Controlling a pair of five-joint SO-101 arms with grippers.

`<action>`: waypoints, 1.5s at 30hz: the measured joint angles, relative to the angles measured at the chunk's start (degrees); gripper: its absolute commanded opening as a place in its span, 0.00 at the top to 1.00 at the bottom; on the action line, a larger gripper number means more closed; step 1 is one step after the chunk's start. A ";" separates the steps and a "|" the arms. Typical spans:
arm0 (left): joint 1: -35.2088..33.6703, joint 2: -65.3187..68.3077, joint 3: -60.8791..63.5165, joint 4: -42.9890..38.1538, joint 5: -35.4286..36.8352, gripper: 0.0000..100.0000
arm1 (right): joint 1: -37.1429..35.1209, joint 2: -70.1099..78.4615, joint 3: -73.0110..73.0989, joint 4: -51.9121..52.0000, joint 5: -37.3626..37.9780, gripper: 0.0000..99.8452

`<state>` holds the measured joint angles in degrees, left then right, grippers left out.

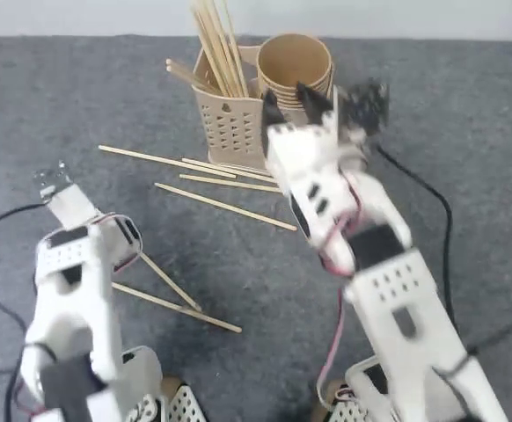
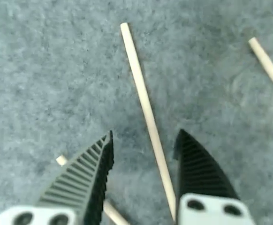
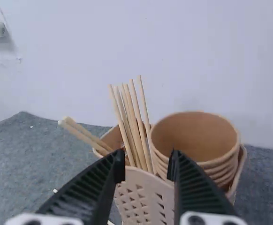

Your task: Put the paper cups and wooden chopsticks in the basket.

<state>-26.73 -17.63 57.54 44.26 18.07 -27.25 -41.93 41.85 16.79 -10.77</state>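
- From the high view, we see the basket [image 1: 230,127] standing at the far side of the grey worktop [image 1: 80,97]. It holds a nested stack of paper cups [image 1: 296,63], with an upright bundle of chopsticks [image 1: 216,44] beside them.
- Several loose chopsticks [image 1: 225,207] lie on the worktop in front of the basket, and two more lie just beside the left arm [image 1: 71,281].
- The right claw [image 1: 293,104] hangs at the basket's near rim, close to the cups. Its black fingers are apart and grip nothing.
- In the left wrist view, the left claw [image 2: 146,132] is released and low over the worktop. A single chopstick [image 2: 141,93] lies lengthwise in its gap, nearer one finger than the other. We cannot tell whether the stick touches that finger.
- A second stick [image 2: 268,65] lies well apart from it, and a third stick [image 2: 61,160] passes under the other finger.
- In the right wrist view, the right claw is released with a narrow gap between its fingers and holds nothing. It faces the basket's perforated wall.
- Behind the fingers the cups sit inside the basket, the bundle stands upright next to them, and two leaning sticks [image 3: 80,131] tilt out over the rim, against a pale wall [image 3: 174,42].
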 measured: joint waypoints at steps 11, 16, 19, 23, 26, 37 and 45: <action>0.18 18.90 -18.11 7.65 0.00 0.82 | 0.00 -33.76 27.34 0.26 -3.16 0.84; 1.23 27.69 -27.78 15.21 0.62 0.89 | 0.00 -40.44 32.97 0.44 -4.04 0.84; 1.76 31.82 -33.32 19.43 0.97 0.99 | 0.00 -43.34 35.34 3.52 -5.89 0.84; 2.73 34.20 -36.92 20.66 1.23 0.99 | 0.09 -49.14 38.86 9.85 -9.67 0.84; 2.73 34.55 -37.10 20.92 1.41 0.99 | 0.18 -55.56 42.29 12.92 -10.11 0.84; 2.02 26.46 -36.92 23.82 3.08 0.99 | 0.09 -61.10 47.47 15.30 -10.37 0.84; 5.19 -0.35 -37.01 25.05 3.52 0.99 | -4.04 -61.19 47.65 19.96 -7.74 0.84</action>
<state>-21.54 -17.98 20.53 69.32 21.58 -31.30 -103.12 89.49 36.75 -18.51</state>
